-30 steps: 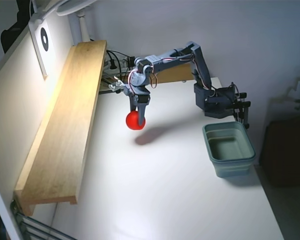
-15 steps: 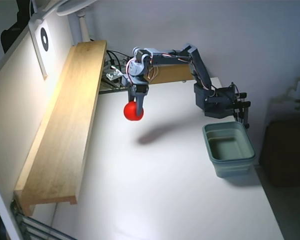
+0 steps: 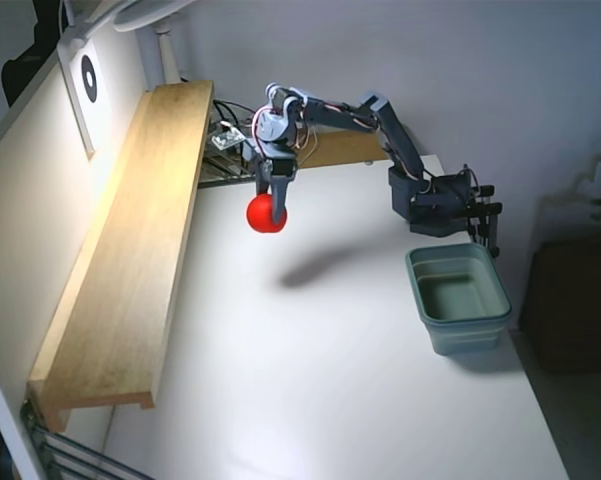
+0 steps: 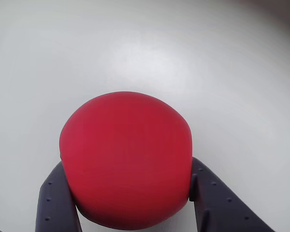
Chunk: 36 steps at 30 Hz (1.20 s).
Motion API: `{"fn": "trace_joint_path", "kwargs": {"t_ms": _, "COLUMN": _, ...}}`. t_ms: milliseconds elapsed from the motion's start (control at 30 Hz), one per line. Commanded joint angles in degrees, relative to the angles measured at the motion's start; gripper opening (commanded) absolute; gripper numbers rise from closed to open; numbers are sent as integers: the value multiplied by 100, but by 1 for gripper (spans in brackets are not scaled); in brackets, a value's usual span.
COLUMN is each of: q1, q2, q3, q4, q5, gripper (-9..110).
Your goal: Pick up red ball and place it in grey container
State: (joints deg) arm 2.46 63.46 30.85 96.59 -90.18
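Two fingers (image 4: 55, 200) clamped around the red ball (image 3: 266, 213), lifted off the white table (image 3: 330, 380); grey container (image 3: 458, 297) well apart from the gripper (image 3: 272, 205), rightward in the fixed view.

in the fixed view the arm (image 3: 380, 125) rises from its base (image 3: 442, 205) at the right, reaches up and bends at the elbow, then stretches leftward to the wrist (image 3: 278, 125). from there the gripper (image 3: 272, 210) hangs pointing down, clear of the table, its shadow lying off to the right below it. in the wrist view the two dark fingers (image 4: 55, 200) are spread wide and clamped on the sides of the red ball (image 4: 125, 169).
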Motion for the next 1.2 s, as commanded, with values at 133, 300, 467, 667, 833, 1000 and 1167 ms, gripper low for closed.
{"fn": "trace_joint_path", "kwargs": {"t_ms": 133, "q1": -154, "q2": 182, "q3": -268, "q4": 52, "q5": 18, "gripper": 23}}
{"fn": "trace_joint_path", "kwargs": {"t_ms": 300, "q1": -762, "q2": 182, "q3": -268, "q4": 52, "q5": 18, "gripper": 23}}
{"fn": "trace_joint_path", "kwargs": {"t_ms": 467, "q1": -1384, "q2": 182, "q3": -268, "q4": 52, "q5": 18, "gripper": 23}}
{"fn": "trace_joint_path", "kwargs": {"t_ms": 667, "q1": -2386, "q2": 182, "q3": -268, "q4": 52, "q5": 18, "gripper": 23}}
{"fn": "trace_joint_path", "kwargs": {"t_ms": 833, "q1": -3206, "q2": 182, "q3": -268, "q4": 52, "q5": 18, "gripper": 23}}
{"fn": "trace_joint_path", "kwargs": {"t_ms": 1000, "q1": -4088, "q2": 182, "q3": -268, "q4": 52, "q5": 18, "gripper": 23}}
{"fn": "trace_joint_path", "kwargs": {"t_ms": 1167, "q1": -4572, "q2": 182, "q3": -268, "q4": 52, "q5": 18, "gripper": 23}}
